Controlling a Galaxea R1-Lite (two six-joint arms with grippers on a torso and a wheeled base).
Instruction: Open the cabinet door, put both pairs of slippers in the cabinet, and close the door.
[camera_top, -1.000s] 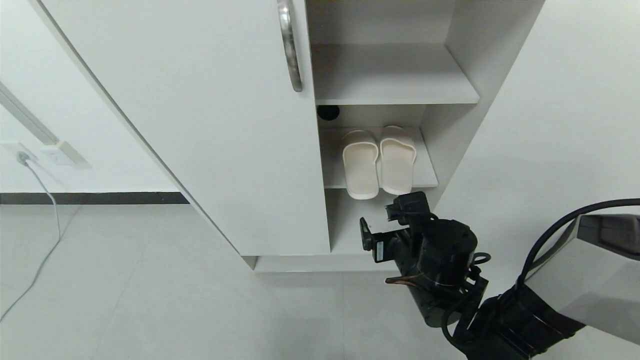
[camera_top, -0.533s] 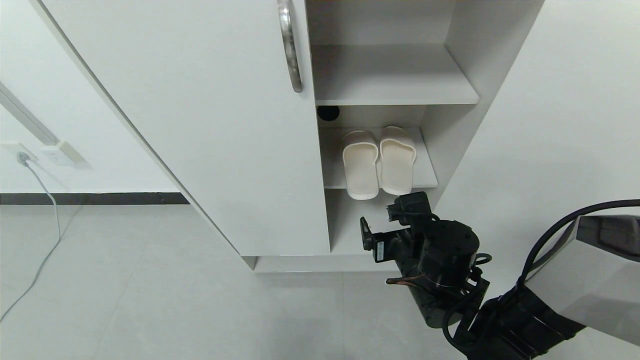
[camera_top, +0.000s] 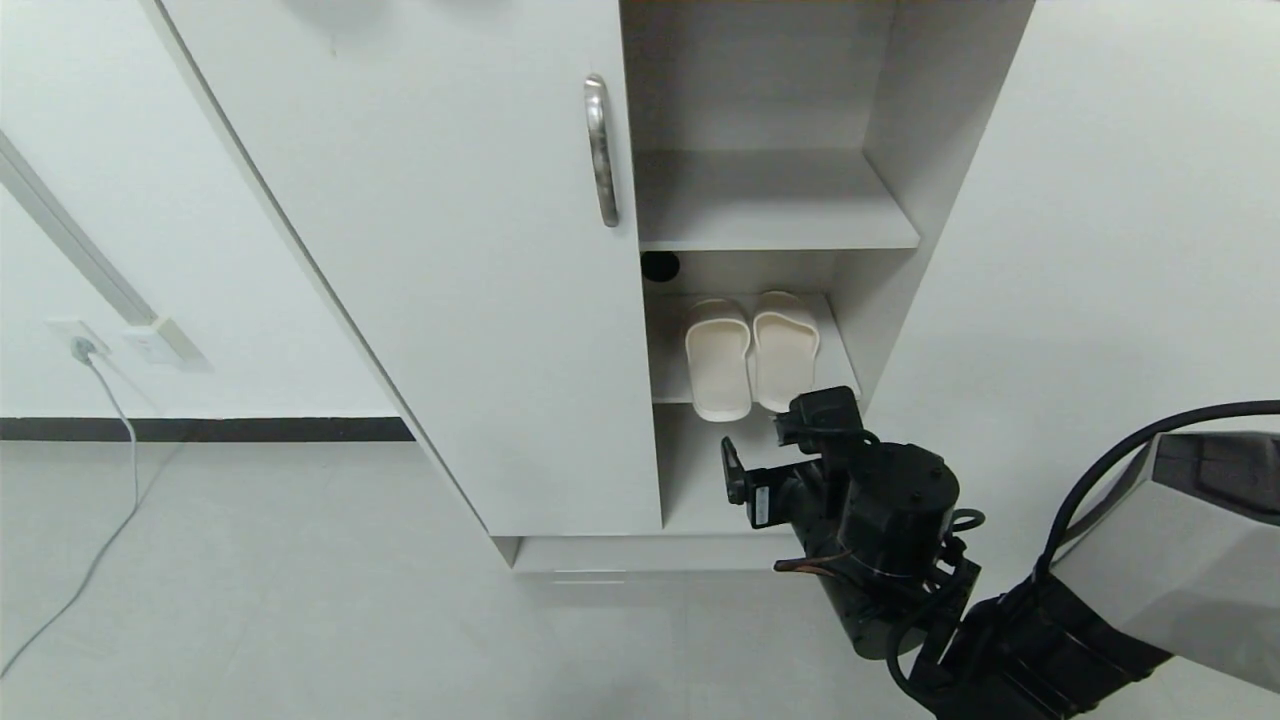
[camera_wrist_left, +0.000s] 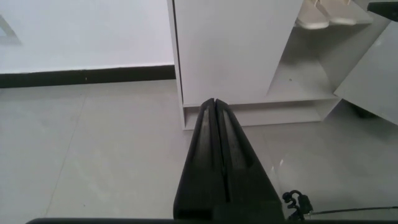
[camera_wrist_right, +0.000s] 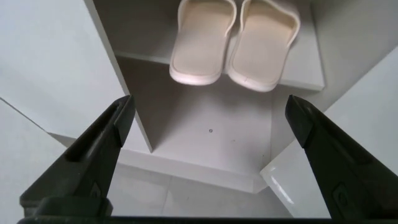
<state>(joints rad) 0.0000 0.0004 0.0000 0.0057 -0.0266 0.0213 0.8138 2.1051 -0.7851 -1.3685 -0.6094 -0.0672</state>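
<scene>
I'm watching grey floor tiles (camera_top: 300, 610) meeting the white cabinet (camera_top: 450, 250), right gripper (camera_wrist_right: 209, 102) hanging spread wide, left gripper (camera_wrist_left: 214, 104) pressed closed, empty.

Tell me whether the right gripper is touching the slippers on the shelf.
Apart. The right wrist view shows the open right gripper short of the slippers, with bare cabinet floor lying between them.

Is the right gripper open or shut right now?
Open. The right gripper has its fingers wide apart, nothing between them; the slippers lie on the shelf beyond.
</scene>
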